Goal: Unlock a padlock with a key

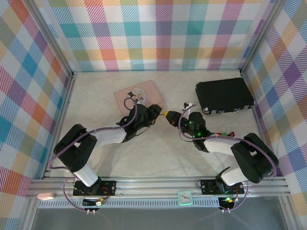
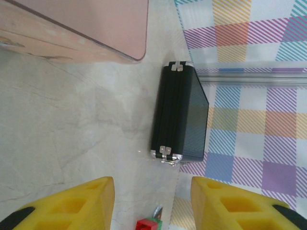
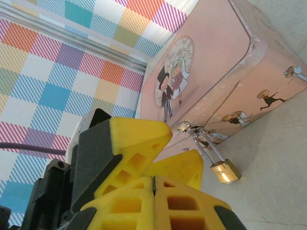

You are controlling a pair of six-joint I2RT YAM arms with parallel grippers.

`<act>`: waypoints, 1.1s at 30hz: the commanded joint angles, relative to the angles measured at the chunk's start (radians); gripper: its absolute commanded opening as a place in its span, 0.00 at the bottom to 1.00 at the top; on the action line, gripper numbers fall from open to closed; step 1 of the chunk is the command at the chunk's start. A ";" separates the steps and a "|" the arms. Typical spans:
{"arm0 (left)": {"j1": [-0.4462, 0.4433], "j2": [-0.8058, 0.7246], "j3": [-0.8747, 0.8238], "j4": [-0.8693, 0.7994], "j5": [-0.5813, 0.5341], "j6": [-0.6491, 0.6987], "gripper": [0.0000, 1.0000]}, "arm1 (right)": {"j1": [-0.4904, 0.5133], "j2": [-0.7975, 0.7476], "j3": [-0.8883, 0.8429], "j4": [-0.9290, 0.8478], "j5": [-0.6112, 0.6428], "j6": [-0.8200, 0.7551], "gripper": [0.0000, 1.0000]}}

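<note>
Lower right of right wrist view: padlock hangs on clasp of pink tin, shackle closed; I judge nothing unlocked yet. Right gripper fingers pressed together, no key visible to me. Left gripper fingers apart, empty. Key insertion and turn remain.

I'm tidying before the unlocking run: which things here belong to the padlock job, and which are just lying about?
Belongs to the job:
- padlock
- pink tin, whose clasp the padlock hangs from

Just lying about:
- black case, standing apart by the checked wall
</note>
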State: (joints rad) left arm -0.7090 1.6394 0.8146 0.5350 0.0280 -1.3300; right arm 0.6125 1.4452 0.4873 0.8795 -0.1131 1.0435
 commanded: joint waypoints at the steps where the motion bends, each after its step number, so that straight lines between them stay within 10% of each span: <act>1: -0.013 0.012 0.027 0.082 -0.014 -0.029 0.38 | 0.003 0.032 0.022 0.072 0.007 0.031 0.00; 11: -0.015 0.013 0.028 0.082 -0.014 -0.026 0.00 | 0.003 0.060 0.016 0.112 0.009 0.058 0.00; 14: -0.014 0.007 0.023 0.071 -0.019 -0.007 0.00 | 0.000 0.040 0.010 0.110 -0.003 0.039 0.00; 20: 0.013 -0.044 0.027 0.038 0.027 0.155 0.00 | -0.093 -0.052 -0.004 0.008 -0.154 -0.021 0.39; 33: 0.076 -0.116 0.069 0.039 0.267 0.453 0.00 | -0.193 -0.069 0.070 -0.006 -0.575 -0.179 0.42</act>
State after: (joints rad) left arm -0.6365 1.5452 0.8684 0.5217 0.2096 -0.9588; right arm 0.4236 1.3548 0.5217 0.8001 -0.5583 0.9028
